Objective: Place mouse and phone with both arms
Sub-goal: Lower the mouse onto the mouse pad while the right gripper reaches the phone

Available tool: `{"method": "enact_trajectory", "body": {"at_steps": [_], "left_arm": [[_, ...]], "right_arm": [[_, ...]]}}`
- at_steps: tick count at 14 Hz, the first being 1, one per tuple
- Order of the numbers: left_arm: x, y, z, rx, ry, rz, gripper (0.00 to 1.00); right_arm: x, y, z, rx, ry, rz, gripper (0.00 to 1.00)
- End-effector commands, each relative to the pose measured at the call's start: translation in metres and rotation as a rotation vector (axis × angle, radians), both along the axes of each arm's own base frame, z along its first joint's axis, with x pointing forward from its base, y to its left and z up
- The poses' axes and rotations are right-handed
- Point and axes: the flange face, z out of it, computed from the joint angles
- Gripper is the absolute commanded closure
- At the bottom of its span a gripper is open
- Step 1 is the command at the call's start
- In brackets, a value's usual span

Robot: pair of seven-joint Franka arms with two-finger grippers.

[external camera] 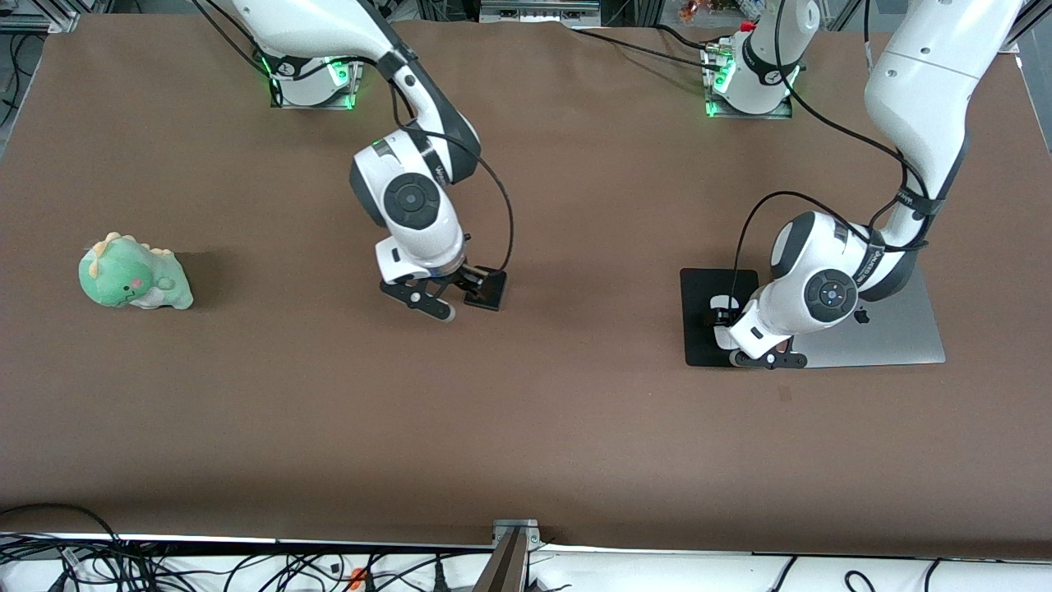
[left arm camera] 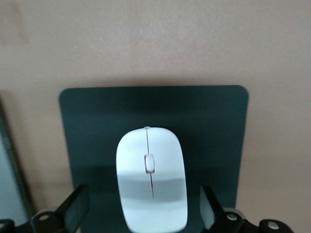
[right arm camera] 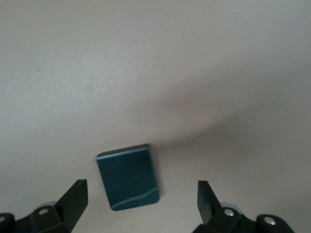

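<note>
The white mouse point(left arm camera: 151, 182) lies on the black mouse pad point(left arm camera: 97, 121) toward the left arm's end of the table. My left gripper point(left arm camera: 143, 211) is open low over it, with one finger point(left arm camera: 77, 206) on each side and a gap to the mouse. In the front view the left gripper point(external camera: 734, 329) covers only the middle of the mouse point(external camera: 723, 302). The black phone point(right arm camera: 128, 177) lies flat on the brown table near the middle. My right gripper point(right arm camera: 141, 204) is open well above it, its fingers point(right arm camera: 208, 199) wide apart. In the front view the phone point(external camera: 491, 289) shows beside the right gripper point(external camera: 450, 296).
A closed silver laptop point(external camera: 896, 337) lies beside the mouse pad point(external camera: 700, 329), partly under the left arm. A green dinosaur plush point(external camera: 131, 284) sits toward the right arm's end of the table. Brown table cloth point(external camera: 526, 427) lies nearer the front camera.
</note>
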Motion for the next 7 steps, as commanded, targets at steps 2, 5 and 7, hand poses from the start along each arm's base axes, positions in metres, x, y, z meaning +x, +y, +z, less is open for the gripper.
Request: {"method": "enact_trajectory", "body": {"at_steps": [2, 5, 7], "left_arm": [[0.011, -0.002, 0.116, 0.064, 0.021, -0.012, 0.00], [0.022, 0.008, 0.215, 0.097, 0.079, -0.055, 0.00], [0.022, 0.025, 0.278, 0.099, 0.101, -0.066, 0.00]], "right_arm": [[-0.021, 0.044, -0.049, 0.002, -0.057, 0.070, 0.00], [-0.026, 0.049, -0.066, -0.048, -0.088, 0.171, 0.00], [-0.024, 0.046, -0.068, -0.056, -0.086, 0.227, 0.00]]}}
